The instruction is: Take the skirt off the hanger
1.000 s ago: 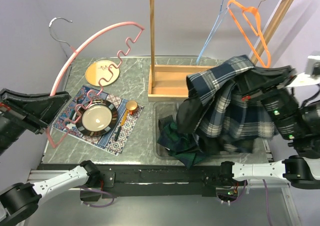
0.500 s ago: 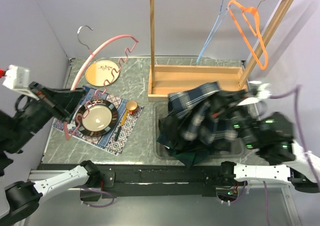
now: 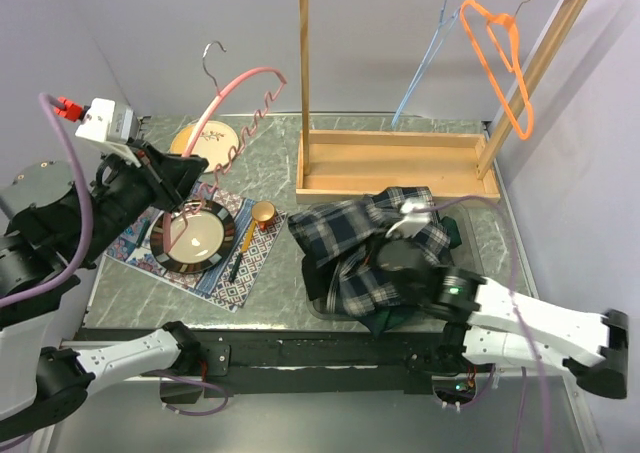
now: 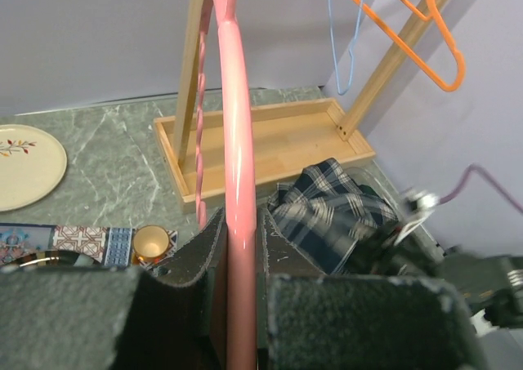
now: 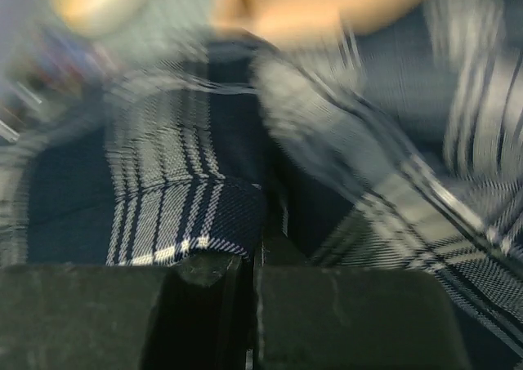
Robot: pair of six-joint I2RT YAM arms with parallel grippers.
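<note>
Skirt (image 3: 370,233), navy-and-white plaid fabric, lies heaped at 4 o'clock on the grey marbled worktop (image 3: 270,143), just at 6 o'clock of the wooden rack (image 3: 395,163). My right fingers (image 5: 208,305) are pinched together on a fold of it. My left fingers (image 4: 194,251) are clamped on the pink plastic hanger with a wavy lower bar (image 3: 228,88), held tilted in the air at 10 o'clock, well apart from the skirt.

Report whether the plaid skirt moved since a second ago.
Yes. In the top view the plaid skirt went down-left: it overlapped the right base corner of the wooden rack and now lies below its base.
</note>
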